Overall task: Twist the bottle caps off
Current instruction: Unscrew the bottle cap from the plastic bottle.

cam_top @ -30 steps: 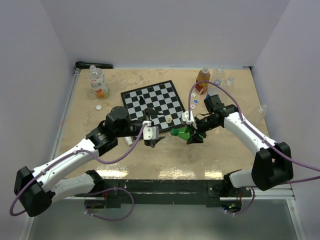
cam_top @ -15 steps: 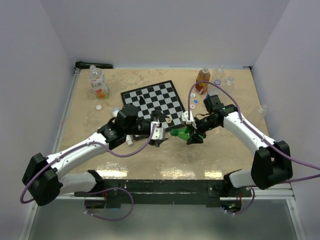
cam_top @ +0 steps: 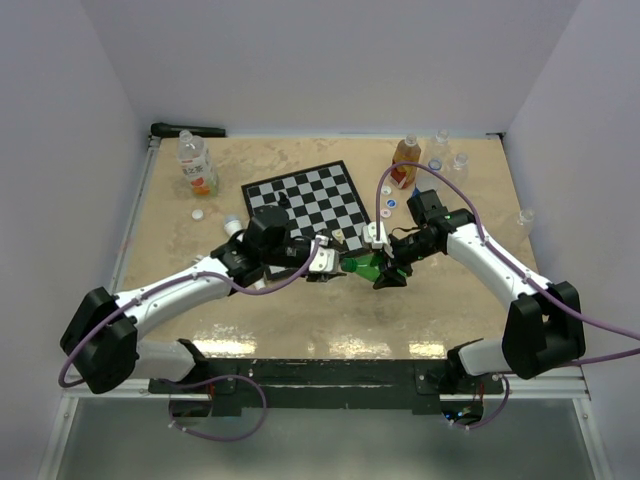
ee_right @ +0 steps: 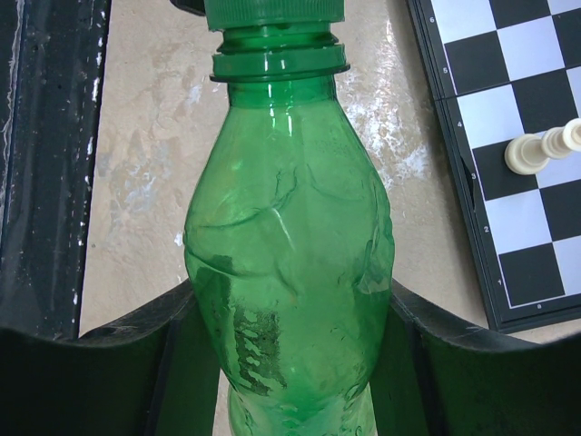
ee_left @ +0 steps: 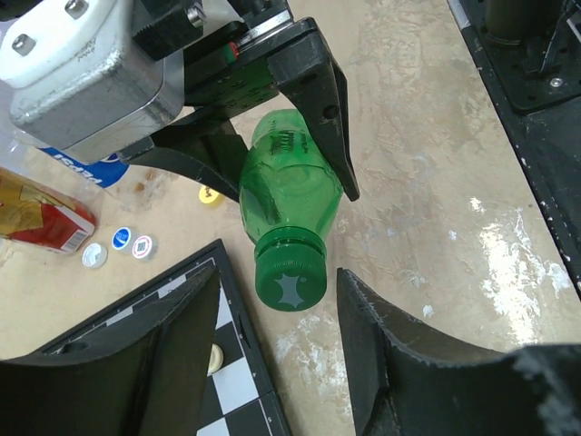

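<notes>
The right gripper [cam_top: 386, 270] was shut tight on the green bottle [ee_right: 289, 254]. One finger pressed on each side of its belly. The bottle lay on its side, just past the near right corner of the chessboard [cam_top: 305, 200]. Its green cap [ee_left: 290, 279] was on and pointed along the near edge of the board.

The left gripper [ee_left: 279, 274] was open. The cap sat between its fingers [ee_left: 172, 354], with a small gap on each side, so they did not touch it.

A white chess piece [ee_right: 536, 150] stood on the board near that corner. A few loose caps [cam_top: 388, 203] lay just off the right edge of the board. An orange bottle [cam_top: 405, 160] stood off the far right corner. Another bottle [cam_top: 197, 165] stood off the far left corner.
</notes>
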`<state>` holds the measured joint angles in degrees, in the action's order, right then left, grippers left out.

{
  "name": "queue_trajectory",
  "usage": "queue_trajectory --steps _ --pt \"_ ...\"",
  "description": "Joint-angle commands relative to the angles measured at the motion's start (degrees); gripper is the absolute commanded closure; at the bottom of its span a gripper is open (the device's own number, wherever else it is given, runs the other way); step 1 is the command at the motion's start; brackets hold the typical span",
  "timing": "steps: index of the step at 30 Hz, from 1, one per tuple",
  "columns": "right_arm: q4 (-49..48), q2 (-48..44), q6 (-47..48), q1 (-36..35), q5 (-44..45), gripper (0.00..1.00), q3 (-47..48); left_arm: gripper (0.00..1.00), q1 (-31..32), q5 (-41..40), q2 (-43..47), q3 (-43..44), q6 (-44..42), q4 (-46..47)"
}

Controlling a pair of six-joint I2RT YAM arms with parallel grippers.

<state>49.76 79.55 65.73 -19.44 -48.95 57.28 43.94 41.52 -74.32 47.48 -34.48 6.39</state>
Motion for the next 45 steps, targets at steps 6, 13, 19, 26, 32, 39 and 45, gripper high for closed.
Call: queue_trajectory --steps 6,13,19,26,32,39,45 --pt "0.4 -0.3 1.2 0.0 -0.5 0.97 1.3 0.49 0.7 4.1 -2.1 2.6 3.0 4.2" --pt "0.5 -0.3 1.2 0.0 -0.6 0.97 1.3 0.83 0.7 4.4 -2.3 3.6 6.0 3.1" --pt "0.5 -0.4 1.2 0.0 -0.5 0.97 1.4 1.0 0.6 -0.7 -1.2 5.6 27.4 2.7" --pt "0.7 -0.5 1.2 0.0 -0.6 0.97 1.4 1.0 0.4 -18.2 -0.4 10.3 68.4 -10.0" --pt "0.8 -0.7 1.4 -0.1 -0.7 0.97 1.4 1.0 0.4 -17.3 -0.2 9.2 85.2 -8.8" --pt "0.8 -0.9 1.4 -0.1 -0.6 0.97 1.4 1.0 0.2 -18.2 -0.1 10.3 88.0 -11.2" --pt "0.7 -0.7 1.5 -0.1 -0.6 0.97 1.4 1.0 -0.4 -19.7 1.0 9.8 88.4 -11.6"
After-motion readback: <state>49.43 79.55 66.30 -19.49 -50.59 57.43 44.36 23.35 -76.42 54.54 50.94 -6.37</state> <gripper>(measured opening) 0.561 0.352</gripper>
